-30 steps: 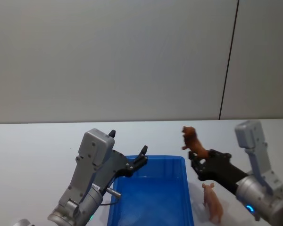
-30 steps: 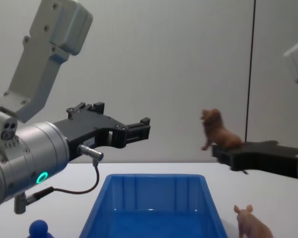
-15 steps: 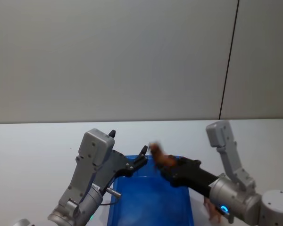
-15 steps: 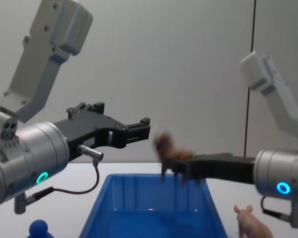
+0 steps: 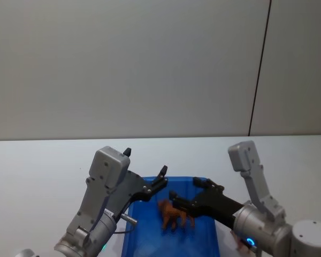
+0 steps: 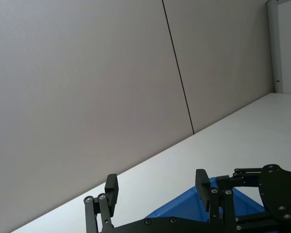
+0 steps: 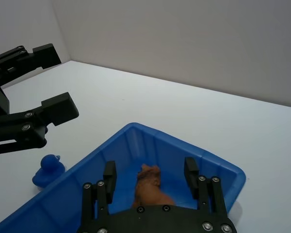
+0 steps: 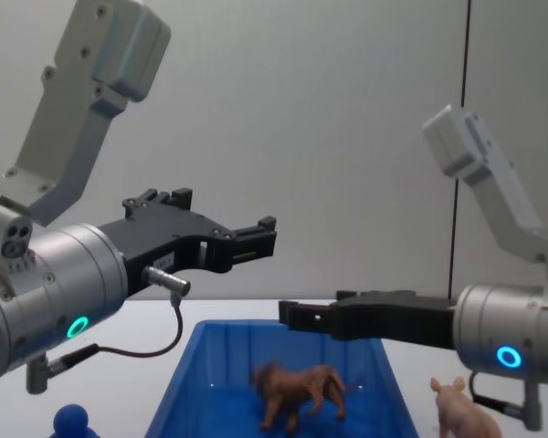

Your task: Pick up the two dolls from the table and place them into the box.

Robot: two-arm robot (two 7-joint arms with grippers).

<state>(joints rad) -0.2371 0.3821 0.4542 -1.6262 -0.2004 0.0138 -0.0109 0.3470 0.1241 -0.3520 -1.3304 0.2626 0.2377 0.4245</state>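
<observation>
Below, the brown maned lion (image 8: pixel 301 391) stood on its legs inside the glossy blue plastic box (image 8: pixel 190 370), under the right gripper (image 8: pixel 289 316), whose flat black fingers were spread and empty. The smooth pink pig (image 8: pixel 466 412) stood on the white table (image 5: pixel 37 160) beside the box. The left gripper (image 5: pixel 145 162) hovered, spread, above the box's left rim.
</observation>
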